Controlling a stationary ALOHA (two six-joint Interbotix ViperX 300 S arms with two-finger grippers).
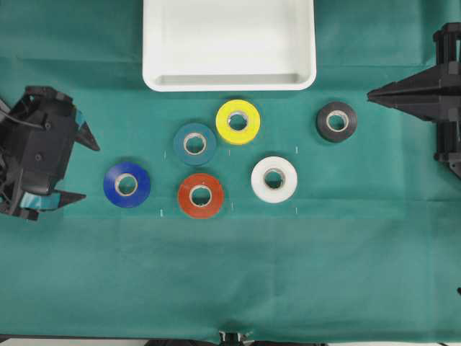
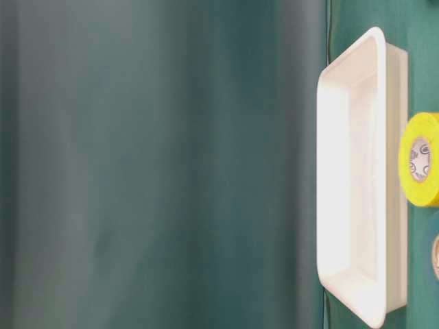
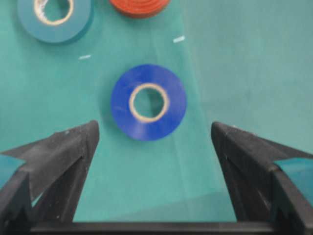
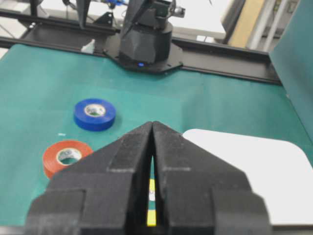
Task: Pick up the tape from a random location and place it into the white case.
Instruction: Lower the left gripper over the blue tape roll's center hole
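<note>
Robotics lab setup: desk (image 1: 230, 288) draped in green cloth, small white tick marks (image 1: 297, 210) framing the rolls' area, black arm base (image 4: 146, 41) bolted onto a black rail frame (image 4: 220, 54), green backdrop curtain (image 2: 158, 164) behind.

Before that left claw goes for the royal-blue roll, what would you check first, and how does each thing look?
1. Left gripper jaws open wider than the tape: ok.
2. Tape lying flat on the cloth, nothing on it: ok.
3. Room around it: ok; teal roll and red roll lie apart from it.
4. White case has bare floor: ok.
5. Right gripper shut, at the table's right side: ok.
6. Jaws low enough to grip: cannot tell.
</note>
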